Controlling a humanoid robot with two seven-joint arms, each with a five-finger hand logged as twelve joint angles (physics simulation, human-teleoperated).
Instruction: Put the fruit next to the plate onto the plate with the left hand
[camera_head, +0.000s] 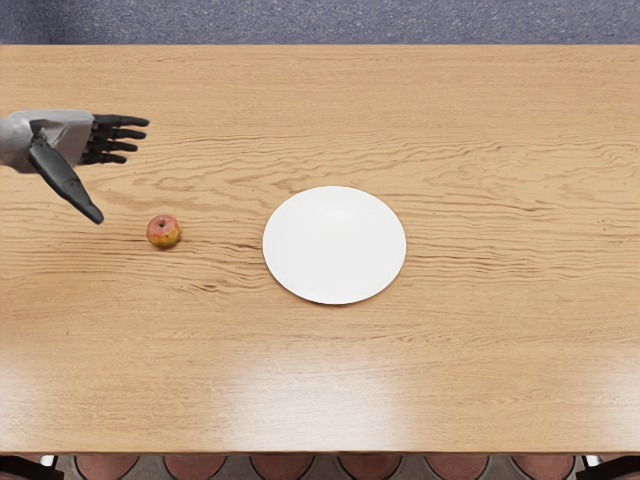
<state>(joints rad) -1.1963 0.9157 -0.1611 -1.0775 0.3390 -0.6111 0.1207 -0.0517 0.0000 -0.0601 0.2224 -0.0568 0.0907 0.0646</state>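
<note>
A small red and yellow apple (163, 232) lies on the wooden table, to the left of a white round plate (335, 245) that has nothing on it. My left hand (95, 160) comes in from the left edge, above and to the left of the apple and apart from it. Its dark fingers (120, 138) are stretched out to the right and its thumb (68, 182) points down toward the apple. The hand is open and holds nothing.
The wooden table (480, 150) fills the view, with its far edge at the top and its near edge at the bottom. Nothing else stands on it.
</note>
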